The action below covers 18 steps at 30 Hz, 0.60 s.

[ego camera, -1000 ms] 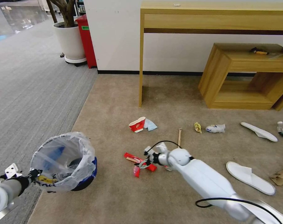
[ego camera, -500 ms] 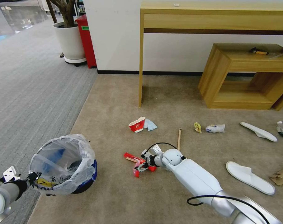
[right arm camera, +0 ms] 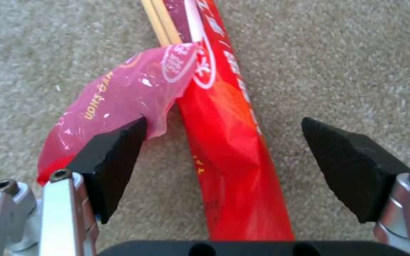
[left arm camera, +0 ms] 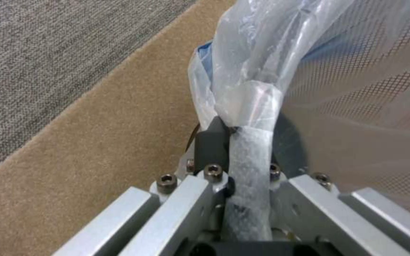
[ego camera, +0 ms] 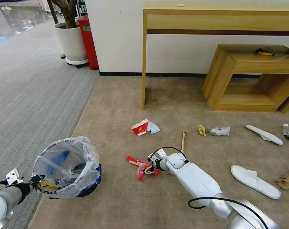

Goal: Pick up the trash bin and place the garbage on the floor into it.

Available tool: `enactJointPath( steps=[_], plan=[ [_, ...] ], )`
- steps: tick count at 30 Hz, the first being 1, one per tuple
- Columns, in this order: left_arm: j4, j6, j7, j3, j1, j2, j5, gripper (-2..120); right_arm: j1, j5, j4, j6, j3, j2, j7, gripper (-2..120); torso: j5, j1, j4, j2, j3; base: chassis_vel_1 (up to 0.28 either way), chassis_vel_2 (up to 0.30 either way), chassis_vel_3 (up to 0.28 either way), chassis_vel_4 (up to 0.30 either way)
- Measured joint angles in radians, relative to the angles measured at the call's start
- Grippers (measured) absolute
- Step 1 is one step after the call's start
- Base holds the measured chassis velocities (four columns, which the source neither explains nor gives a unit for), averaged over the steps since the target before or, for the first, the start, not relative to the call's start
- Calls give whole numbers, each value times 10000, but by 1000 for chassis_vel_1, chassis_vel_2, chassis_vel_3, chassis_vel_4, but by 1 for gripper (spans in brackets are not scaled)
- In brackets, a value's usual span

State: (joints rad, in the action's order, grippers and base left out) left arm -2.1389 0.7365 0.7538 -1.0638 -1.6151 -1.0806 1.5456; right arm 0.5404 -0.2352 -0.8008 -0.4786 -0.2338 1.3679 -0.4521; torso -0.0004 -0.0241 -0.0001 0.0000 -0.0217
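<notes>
Head view: left gripper (ego camera: 34, 182) low at the robot's left, clamped on the rim of the trash bin (ego camera: 68, 168), which hangs tilted over the edge where the beige floor (ego camera: 119, 105) meets grey striped carpet (ego camera: 33, 89). Bin has a clear bag liner w/ some stuff already inside (can't tell what). Right gripper (ego camera: 149, 168) down at the floor, right over the long red wrapper (ego camera: 141, 164). Other garbage lies scattered: red paper cup (ego camera: 140, 127), two white slippers (ego camera: 255, 181), crumpled paper (ego camera: 220, 131).

Left wrist view: fingers (left arm camera: 212, 142) pinched tight on the bag-covered rim (left arm camera: 252, 106), bin wall beside them; tan floor underneath.

Right wrist view: black pads (right arm camera: 112, 156) spread wide, nothing gripped. Red wrapper (right arm camera: 229, 142) runs between them, wooden chopsticks (right arm camera: 160, 21) poking from its far end. A pink translucent wrapper (right arm camera: 115, 103) touches one pad's tip.
</notes>
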Motion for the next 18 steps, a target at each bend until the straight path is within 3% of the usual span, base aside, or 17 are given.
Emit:
enactJointPath(
  steps=[7, 18],
  plan=[
    [2, -4, -7, 139, 110, 19, -32, 0, -53, 2, 238, 155, 60, 77, -17, 83, 0, 0, 0, 0, 0, 0, 0, 0, 0],
    [85, -13, -21, 337, 303, 46, -95, 0, -105, 242, 713, 480, 162, 359, 48, 58, -1, 0, -1, 1, 2, 0, 0, 0, 0]
  ],
)
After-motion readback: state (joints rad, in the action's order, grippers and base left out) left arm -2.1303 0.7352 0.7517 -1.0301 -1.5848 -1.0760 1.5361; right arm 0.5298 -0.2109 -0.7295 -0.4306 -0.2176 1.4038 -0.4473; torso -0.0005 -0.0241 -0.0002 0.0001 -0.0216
